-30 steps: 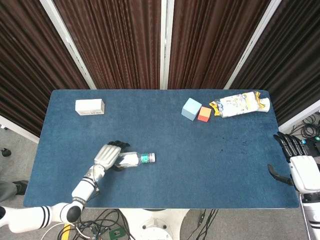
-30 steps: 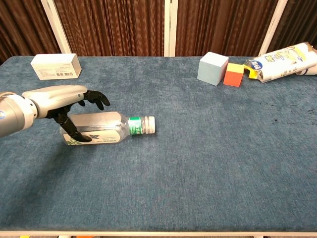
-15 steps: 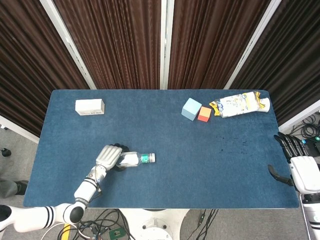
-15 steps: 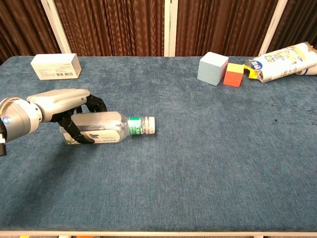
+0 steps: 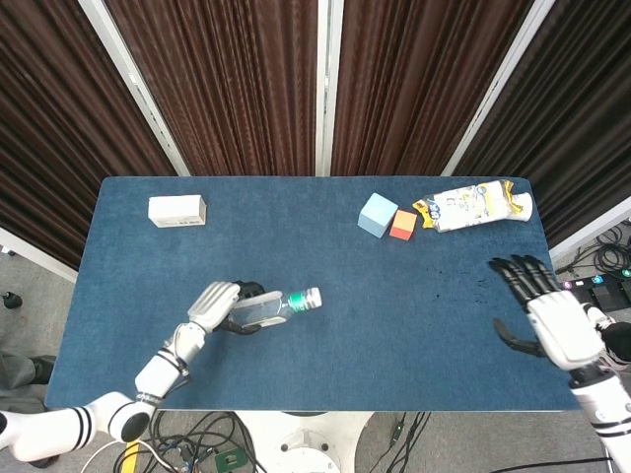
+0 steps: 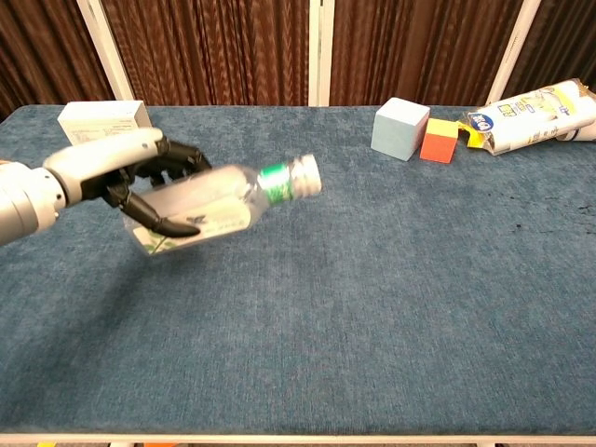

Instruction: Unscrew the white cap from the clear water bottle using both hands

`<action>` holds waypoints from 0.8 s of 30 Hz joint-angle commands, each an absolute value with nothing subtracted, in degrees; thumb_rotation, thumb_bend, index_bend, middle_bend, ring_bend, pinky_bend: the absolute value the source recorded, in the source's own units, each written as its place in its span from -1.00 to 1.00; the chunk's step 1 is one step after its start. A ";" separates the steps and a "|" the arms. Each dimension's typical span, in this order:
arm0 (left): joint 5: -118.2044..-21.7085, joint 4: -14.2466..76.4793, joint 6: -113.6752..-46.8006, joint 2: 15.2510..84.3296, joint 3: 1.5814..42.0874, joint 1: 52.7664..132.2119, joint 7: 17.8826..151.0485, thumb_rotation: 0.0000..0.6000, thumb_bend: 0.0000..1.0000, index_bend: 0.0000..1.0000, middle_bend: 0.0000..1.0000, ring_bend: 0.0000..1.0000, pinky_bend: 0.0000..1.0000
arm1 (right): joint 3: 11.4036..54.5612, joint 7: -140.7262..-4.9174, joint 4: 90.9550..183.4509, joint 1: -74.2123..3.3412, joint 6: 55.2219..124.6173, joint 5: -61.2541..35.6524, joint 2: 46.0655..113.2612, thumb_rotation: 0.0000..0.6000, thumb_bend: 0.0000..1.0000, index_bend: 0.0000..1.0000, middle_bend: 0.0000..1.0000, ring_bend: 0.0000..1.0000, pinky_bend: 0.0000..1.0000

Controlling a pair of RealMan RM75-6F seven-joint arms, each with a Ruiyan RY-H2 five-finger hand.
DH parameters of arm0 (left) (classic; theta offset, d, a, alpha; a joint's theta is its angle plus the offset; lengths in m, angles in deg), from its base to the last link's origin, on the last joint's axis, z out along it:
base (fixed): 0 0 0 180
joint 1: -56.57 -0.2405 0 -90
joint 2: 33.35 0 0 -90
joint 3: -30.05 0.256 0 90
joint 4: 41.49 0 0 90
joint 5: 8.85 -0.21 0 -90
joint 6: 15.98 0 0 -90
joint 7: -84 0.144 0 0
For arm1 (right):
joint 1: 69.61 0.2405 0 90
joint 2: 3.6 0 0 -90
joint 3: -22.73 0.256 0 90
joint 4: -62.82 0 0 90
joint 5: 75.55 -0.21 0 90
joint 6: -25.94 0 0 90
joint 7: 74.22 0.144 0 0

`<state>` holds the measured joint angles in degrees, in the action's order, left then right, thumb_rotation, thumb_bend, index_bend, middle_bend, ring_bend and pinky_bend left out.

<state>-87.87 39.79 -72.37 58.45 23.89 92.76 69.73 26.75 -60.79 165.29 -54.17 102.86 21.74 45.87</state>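
At the left side of the table [image 5: 128,286] we see the left hand [image 5: 219,306] with its dark fingers [image 6: 166,168] wrapped around the body of the clear water bottle [image 5: 264,307], which it holds lifted above the cloth. In the chest view the long axis of the bottle is tilted and points toward about two o'clock, so the white cap [image 6: 306,176] is the end away from the holding hand and stays free. Far at the right edge, the right hand [image 5: 544,312] hovers with the fingers spread and holds nothing. We judge that this free hand must travel toward nine o'clock across the table to reach the cap.
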 commanded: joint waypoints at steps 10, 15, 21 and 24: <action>-106.32 26.85 -86.85 63.22 26.38 94.59 45.96 1.00 -0.21 0.01 -0.01 -0.21 -0.01 | 29.98 -56.64 175.46 -36.19 78.21 20.06 42.53 0.99 -0.43 -0.65 -0.81 -1.00 -1.00; -106.16 26.57 -86.95 64.12 26.41 95.52 46.44 1.00 -0.21 0.01 -0.01 -0.21 -0.02 | 31.93 -55.37 176.36 -30.81 72.11 16.93 43.98 0.85 -0.43 -0.59 -0.83 -1.00 -1.00; -104.72 27.24 -86.60 64.38 26.20 95.88 46.80 1.00 -0.21 0.01 -0.01 -0.21 -0.03 | 32.82 -56.33 176.54 -27.48 68.57 14.16 45.33 0.81 -0.44 -0.58 -0.84 -1.00 -1.00; -104.27 27.76 -86.63 64.26 26.12 96.00 47.02 1.00 -0.21 0.01 -0.01 -0.21 -0.03 | 32.78 -57.29 176.46 -26.71 67.71 12.97 45.78 0.80 -0.44 -0.58 -0.85 -1.00 -1.00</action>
